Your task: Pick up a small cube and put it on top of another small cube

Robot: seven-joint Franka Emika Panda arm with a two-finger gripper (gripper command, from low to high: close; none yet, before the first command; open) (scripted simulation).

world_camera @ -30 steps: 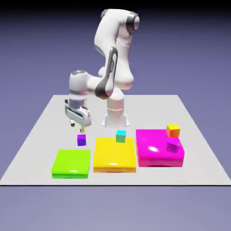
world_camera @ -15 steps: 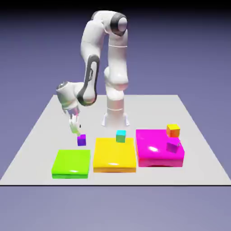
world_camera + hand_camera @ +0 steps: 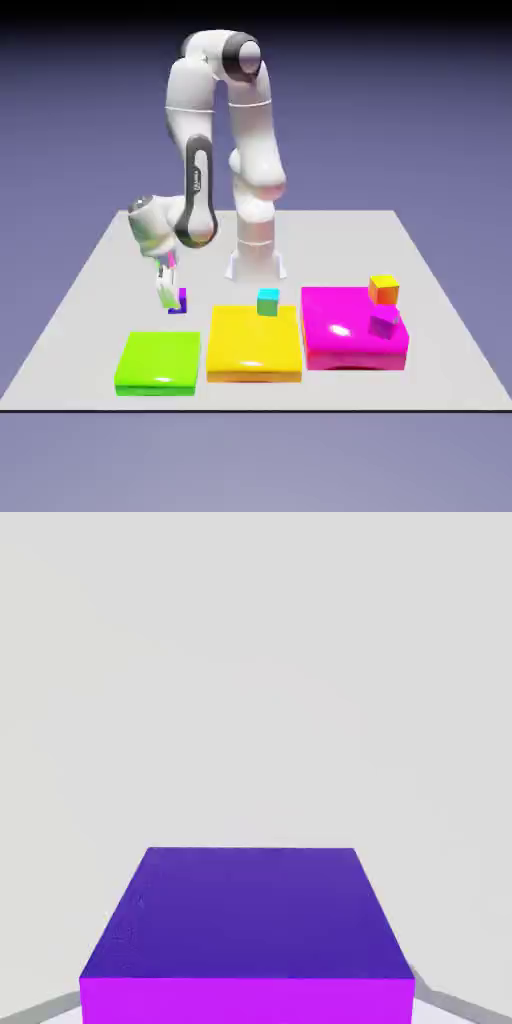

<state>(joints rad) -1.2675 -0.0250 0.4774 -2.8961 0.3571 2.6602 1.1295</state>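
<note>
Violet, the small smooth cube (image 3: 250, 912) is gripped between the fingertips of the white two-finger claw (image 3: 172, 300), low over the pale grey surface (image 3: 335, 250), behind the glossy green slab (image 3: 159, 362).

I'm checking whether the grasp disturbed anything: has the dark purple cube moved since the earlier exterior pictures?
Yes, slightly: the dark purple cube shows a little farther from the green slab, toward the robot's base.

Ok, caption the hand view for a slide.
Violet cube between the fingertips of the robot's hand, pale tabletop beyond.
</note>
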